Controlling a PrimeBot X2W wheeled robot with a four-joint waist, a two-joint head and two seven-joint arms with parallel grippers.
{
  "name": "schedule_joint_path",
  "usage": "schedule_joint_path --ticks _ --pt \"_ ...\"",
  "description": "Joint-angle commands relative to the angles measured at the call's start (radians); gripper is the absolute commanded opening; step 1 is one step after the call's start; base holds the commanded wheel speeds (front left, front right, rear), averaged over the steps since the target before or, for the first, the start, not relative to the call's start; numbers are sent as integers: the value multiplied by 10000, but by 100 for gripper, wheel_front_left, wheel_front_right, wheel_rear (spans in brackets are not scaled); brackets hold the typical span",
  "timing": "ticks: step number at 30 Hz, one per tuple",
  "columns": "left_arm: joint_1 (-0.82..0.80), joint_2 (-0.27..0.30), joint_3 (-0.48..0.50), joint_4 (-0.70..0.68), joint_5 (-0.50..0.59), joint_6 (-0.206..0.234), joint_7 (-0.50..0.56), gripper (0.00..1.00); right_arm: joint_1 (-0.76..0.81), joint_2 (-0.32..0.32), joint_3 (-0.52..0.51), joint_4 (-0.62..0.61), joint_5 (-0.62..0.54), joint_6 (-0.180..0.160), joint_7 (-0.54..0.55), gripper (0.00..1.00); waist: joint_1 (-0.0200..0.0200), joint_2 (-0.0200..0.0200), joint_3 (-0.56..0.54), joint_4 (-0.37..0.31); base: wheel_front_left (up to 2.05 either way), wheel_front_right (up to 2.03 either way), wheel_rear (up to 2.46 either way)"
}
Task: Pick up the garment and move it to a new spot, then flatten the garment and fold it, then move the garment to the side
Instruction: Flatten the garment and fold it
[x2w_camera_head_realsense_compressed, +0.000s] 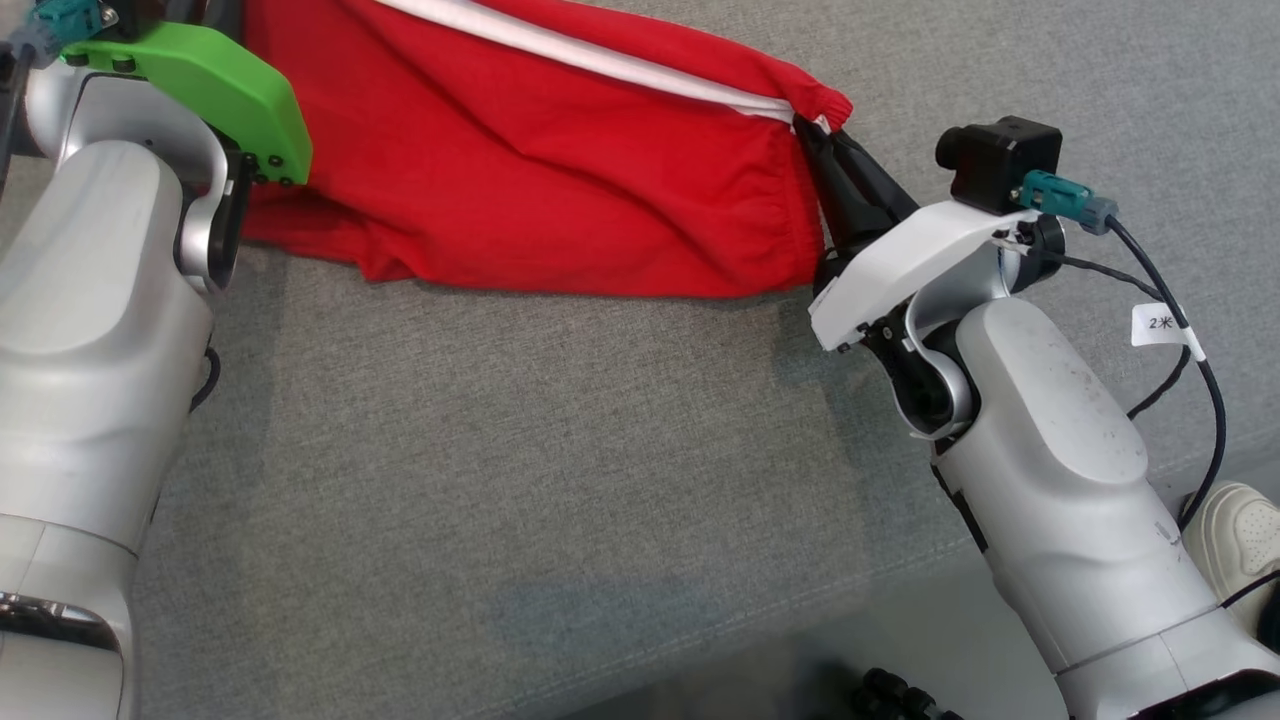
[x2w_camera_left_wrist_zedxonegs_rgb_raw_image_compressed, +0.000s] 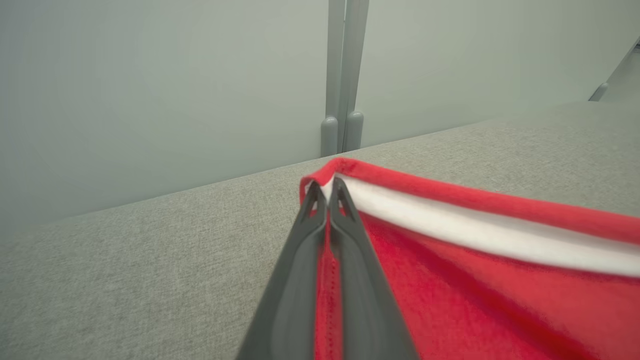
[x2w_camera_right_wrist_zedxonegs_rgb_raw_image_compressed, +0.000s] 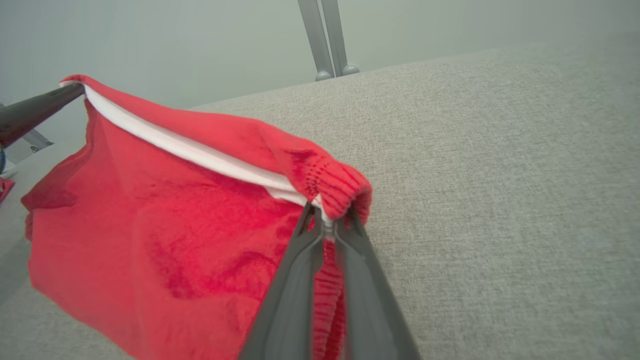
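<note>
The garment (x2w_camera_head_realsense_compressed: 540, 170) is red with a white stripe along its upper edge, stretched between my two arms above the grey fabric surface (x2w_camera_head_realsense_compressed: 500, 450). My right gripper (x2w_camera_head_realsense_compressed: 812, 130) is shut on the garment's ribbed elastic corner (x2w_camera_right_wrist_zedxonegs_rgb_raw_image_compressed: 337, 192). In the left wrist view my left gripper (x2w_camera_left_wrist_zedxonegs_rgb_raw_image_compressed: 326, 187) is shut on the other top corner of the garment (x2w_camera_left_wrist_zedxonegs_rgb_raw_image_compressed: 450, 260), beside the white stripe. The left gripper's fingers are beyond the top edge of the head view. From the right wrist view the cloth (x2w_camera_right_wrist_zedxonegs_rgb_raw_image_compressed: 150, 225) hangs loose, and the left arm's fingers (x2w_camera_right_wrist_zedxonegs_rgb_raw_image_compressed: 35, 110) hold its far corner.
The grey surface's far edge meets a pale wall with a grey post (x2w_camera_left_wrist_zedxonegs_rgb_raw_image_compressed: 342, 75). At the head view's lower right a white shoe (x2w_camera_head_realsense_compressed: 1240, 535) stands on the floor beyond the surface's edge. Black cables (x2w_camera_head_realsense_compressed: 1190, 340) trail from my right wrist.
</note>
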Motion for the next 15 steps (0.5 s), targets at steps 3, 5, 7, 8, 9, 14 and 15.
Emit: schedule_joint_path --ticks 3,5,7,8,9,14,15 --pt "-422 1 -98 414 125 21 28 6 -311 5 242 275 258 -15 -54 60 -1 0 229 -26 0 0 0" --pt "-551 -29 -127 599 177 36 -91 100 -435 5 360 402 282 -15 -104 100 -1 0 270 14 0 0 0" --pt "-613 -38 -133 659 208 59 -210 100 -484 7 402 462 301 -13 -118 100 -1 0 280 37 0 0 0" --pt "-629 -80 -162 751 211 51 -258 100 -523 8 458 562 155 -13 -92 100 -1 0 272 71 0 0 0" --pt "-612 -130 -194 841 211 42 -309 100 -557 6 476 615 123 -15 -110 100 -1 0 252 116 0 0 0" --pt "-305 -291 -269 1245 159 -20 -552 100 -327 3 344 751 -201 -15 -181 100 -1 0 -74 372 0 0 0" --pt "-218 -309 -278 1317 132 -33 -596 100 -210 -12 302 717 -326 -13 -215 100 -1 0 -158 425 0 0 0"
